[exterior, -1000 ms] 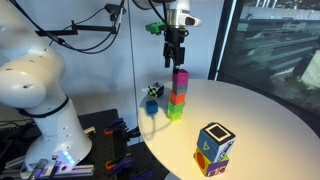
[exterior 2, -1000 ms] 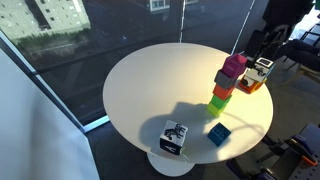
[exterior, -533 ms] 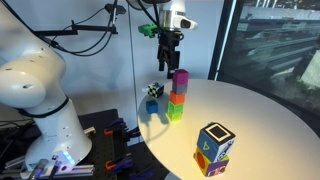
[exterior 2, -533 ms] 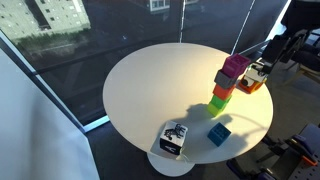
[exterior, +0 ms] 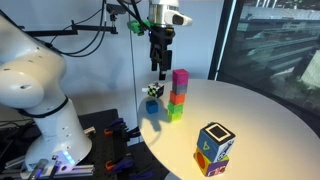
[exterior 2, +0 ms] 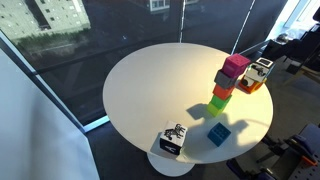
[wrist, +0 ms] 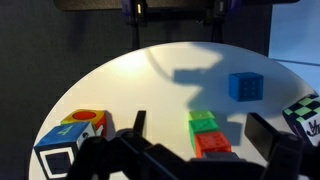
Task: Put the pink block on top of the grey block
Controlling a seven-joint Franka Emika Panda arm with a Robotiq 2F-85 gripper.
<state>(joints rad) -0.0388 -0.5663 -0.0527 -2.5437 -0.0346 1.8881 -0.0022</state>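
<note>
Pink block (exterior: 180,77) is sitting at the top of the tower, on the grey block (exterior 2: 228,80); below these, the orange block (exterior: 178,98) and green block (exterior: 175,111) are carrying the load; placement is looking complete. Gripper (exterior: 157,68) is hanging empty near the tower top, apart from it; its fingers (wrist: 140,128) are showing spread wide in the wrist view. You are risking a side strike; sideways travel back toward the tower at this height is likely to clip the pink block and topple the tower. The tower is standing near the table (exterior 2: 150,90) edge; falling blocks are likely to drop off. Be rising clear before translating.
</note>
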